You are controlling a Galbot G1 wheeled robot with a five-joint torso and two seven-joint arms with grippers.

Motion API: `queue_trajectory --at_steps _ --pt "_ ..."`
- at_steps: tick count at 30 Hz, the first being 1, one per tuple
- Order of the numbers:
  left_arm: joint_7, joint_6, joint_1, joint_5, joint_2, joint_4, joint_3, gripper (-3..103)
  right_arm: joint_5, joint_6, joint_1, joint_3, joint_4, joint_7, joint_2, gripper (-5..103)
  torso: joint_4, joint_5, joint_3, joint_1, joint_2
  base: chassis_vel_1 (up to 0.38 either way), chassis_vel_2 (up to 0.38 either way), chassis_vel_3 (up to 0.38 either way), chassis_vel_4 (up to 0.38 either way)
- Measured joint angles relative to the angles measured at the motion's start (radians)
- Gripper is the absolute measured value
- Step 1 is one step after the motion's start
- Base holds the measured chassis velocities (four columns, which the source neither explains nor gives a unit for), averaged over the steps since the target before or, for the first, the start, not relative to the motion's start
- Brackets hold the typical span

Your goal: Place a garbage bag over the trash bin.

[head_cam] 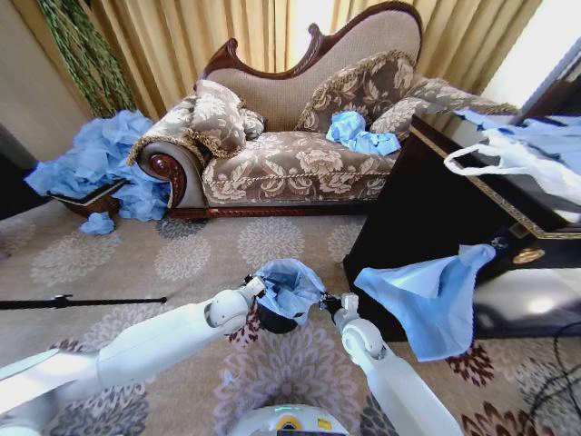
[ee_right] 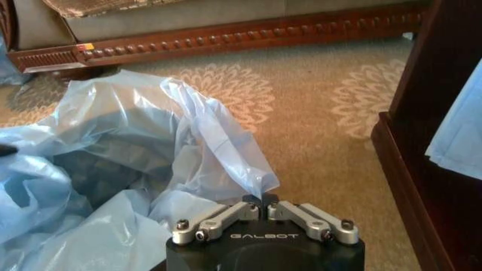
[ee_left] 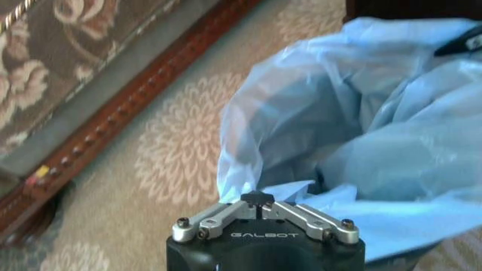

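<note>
The garbage bag (head_cam: 289, 283), light blue and crinkly, is draped over the mouth of the small black trash bin (head_cam: 272, 321) on the carpet just in front of me. My left gripper (head_cam: 253, 288) is at the bin's left side, my right gripper (head_cam: 330, 303) at its right side. In the left wrist view the left gripper (ee_left: 260, 202) is shut on a fold of the garbage bag (ee_left: 362, 124). The right wrist view has the right gripper (ee_right: 263, 204) shut on the edge of the garbage bag (ee_right: 150, 141). The bag hides most of the bin.
A patterned sofa (head_cam: 290, 163) stands behind, with a heap of blue bags (head_cam: 100, 159) at its left end and one blue bag (head_cam: 359, 134) on its seat. A dark wooden cabinet (head_cam: 427, 209) stands close on the right, a blue bag (head_cam: 436, 295) hanging from it and a white handled bag (head_cam: 517, 163) on top.
</note>
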Motion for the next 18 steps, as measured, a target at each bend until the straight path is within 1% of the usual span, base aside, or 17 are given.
queue_trajectory --at_steps 2,4,7,8,11,15,18 --pt "0.006 0.006 0.035 0.001 0.012 0.000 -0.030 0 -0.001 0.002 0.001 -0.003 -0.002 0.002 0.002 0 0.0000 -0.0001 0.000 0.000 0.000 0.000 0.000 0.000 0.000" --pt "0.007 0.006 0.041 0.003 0.016 -0.001 -0.035 0 -0.001 0.003 0.002 -0.004 -0.003 0.003 0.002 0 0.0000 0.0000 0.000 0.000 0.000 0.000 0.000 0.000 0.000" --pt "0.020 0.002 0.075 0.018 0.035 -0.002 -0.069 0 -0.005 0.005 0.001 -0.008 -0.003 0.005 0.006 0 0.0000 0.0002 0.000 0.000 0.000 0.000 0.000 0.000 0.000" --pt "0.020 0.002 0.075 0.018 0.035 -0.002 -0.069 0 -0.005 0.005 0.001 -0.008 -0.003 0.005 0.006 0 0.0000 0.0002 0.000 0.000 0.000 0.000 0.000 0.000 0.000" --pt "0.028 -0.005 0.111 0.031 0.042 0.012 -0.114 0 -0.009 0.007 -0.002 -0.013 -0.005 0.006 0.009 0 0.0000 0.0000 0.000 0.000 0.000 0.000 0.000 0.000 0.000" --pt "0.038 -0.013 0.139 0.035 0.049 0.034 -0.149 0 -0.009 0.007 -0.004 -0.018 -0.005 0.006 0.008 0 -0.0001 0.0002 0.000 0.000 0.000 0.000 0.000 0.000 0.000" --pt "0.041 -0.023 0.162 0.041 0.045 0.049 -0.177 0 -0.010 0.007 -0.004 -0.021 -0.003 0.007 0.007 0 0.0001 0.0001 0.000 0.000 0.000 0.000 0.000 0.000 0.000"
